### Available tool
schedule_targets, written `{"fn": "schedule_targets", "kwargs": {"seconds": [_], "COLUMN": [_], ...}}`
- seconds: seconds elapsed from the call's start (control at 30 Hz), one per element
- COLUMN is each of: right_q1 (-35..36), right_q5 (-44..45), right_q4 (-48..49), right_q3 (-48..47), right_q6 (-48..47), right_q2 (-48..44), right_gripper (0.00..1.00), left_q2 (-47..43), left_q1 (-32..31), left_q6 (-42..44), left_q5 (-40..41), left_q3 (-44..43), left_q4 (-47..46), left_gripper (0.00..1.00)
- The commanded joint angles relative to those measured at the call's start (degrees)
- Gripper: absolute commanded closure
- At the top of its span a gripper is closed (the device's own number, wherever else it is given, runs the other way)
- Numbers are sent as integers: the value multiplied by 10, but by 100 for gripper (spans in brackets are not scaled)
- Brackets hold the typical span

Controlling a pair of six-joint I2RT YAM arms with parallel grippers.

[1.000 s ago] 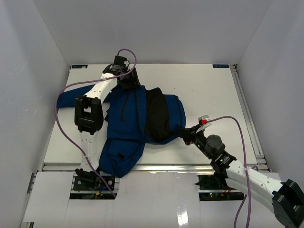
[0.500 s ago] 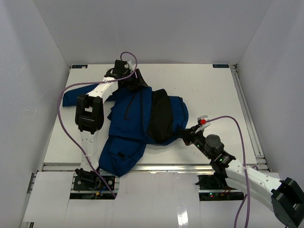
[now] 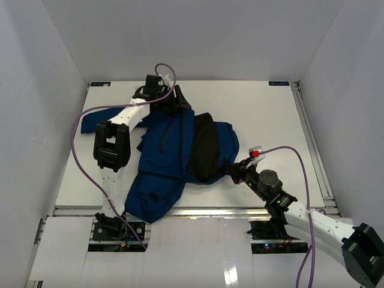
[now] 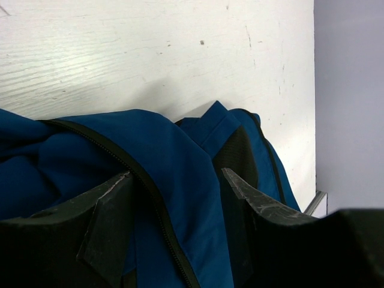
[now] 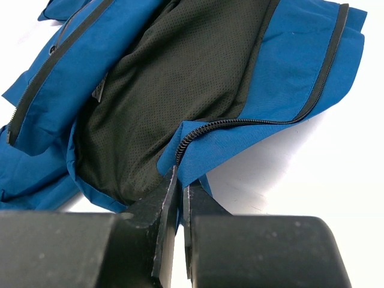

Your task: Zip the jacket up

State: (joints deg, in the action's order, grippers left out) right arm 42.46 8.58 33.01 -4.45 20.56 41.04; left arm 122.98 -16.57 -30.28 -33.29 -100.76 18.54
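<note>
One jacket [image 3: 162, 156], royal blue, lies rumpled on the left-centre of the white table [image 3: 264, 114]. It lies open, so its black mesh lining [image 3: 204, 147] shows as a dark patch on its right half. A sleeve [image 3: 90, 123] trails off to the left, and a pocketed panel [image 3: 147, 195] reaches the table's near edge.

At the garment's far end, the left gripper [image 3: 174, 102] sits on the bunched top edge. In its wrist view the fingers [image 4: 108, 216] stand well apart, and a thick fold of blue cloth with a black zip line [image 4: 150, 186] fills the gap and touches both of them, but they are not clamped on the cloth.

At the near right edge, the right gripper [image 3: 233, 172] meets the hem. Its wrist view shows the fingertips [image 5: 168, 186] pressed almost together, pinching the blue edge just where the black zipper teeth [image 5: 240, 122] end.

A purple cable [image 3: 288, 150] loops from each wrist back along its white arm. Pale walls [image 3: 36, 90] enclose the table on three sides.
</note>
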Motion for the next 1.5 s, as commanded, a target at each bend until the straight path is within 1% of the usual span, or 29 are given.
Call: {"fn": "schedule_targets", "kwargs": {"seconds": [0.0,0.23,0.4,0.6,0.7,0.77,0.83,1.03,1.13,1.27,1.33,1.4,1.43,1.47], "right_q1": [0,-1,-1,-1,-1,-1,-1,-1,-1,-1,-1,-1,-1,-1], "right_q5": [2,5,6,9,9,8,9,7,7,8,8,8,7,7], "right_q4": [24,20,18,17,17,17,14,14,13,13,14,15,15,15], "right_q3": [-10,-8,-8,-8,-10,-11,-11,-14,-14,-14,-15,-15,-14,-14], "right_q6": [-5,-5,-6,-5,-6,-6,-6,-5,-5,-5,-4,-3,-2,-2], "right_q2": [-1,-10,-13,-12,-10,-11,-13,-15,-12,-10,-8,-7,-7,-8], "right_gripper": [92,92,92,92,92,92,92,92,92,92,92,92,92,92], "left_q2": [-75,-88,-77,-62,-51,-38,-35,-49,-65,-99,-100,-92,-83,-73], "left_q1": [-10,-15,-22,-46,-64,-80,-90,-124,-139,-150,-151,-151,-151,-151], "left_q6": [-14,-22,-21,-7,14,32,53,73,80,83,82,82,83,84], "left_q5": [-88,-102,-102,-99,-73,-40,-7,6,17,32,53,83,98,112], "left_q3": [35,42,49,29,0,-35,-49,-23,9,67,68,57,47,33], "left_q4": [-77,-83,-82,-80,-42,5,29,28,24,-4,-3,12,25,40], "left_gripper": [34,34,34,34,35,36,37,38,38,38,38,40,45,52]}}
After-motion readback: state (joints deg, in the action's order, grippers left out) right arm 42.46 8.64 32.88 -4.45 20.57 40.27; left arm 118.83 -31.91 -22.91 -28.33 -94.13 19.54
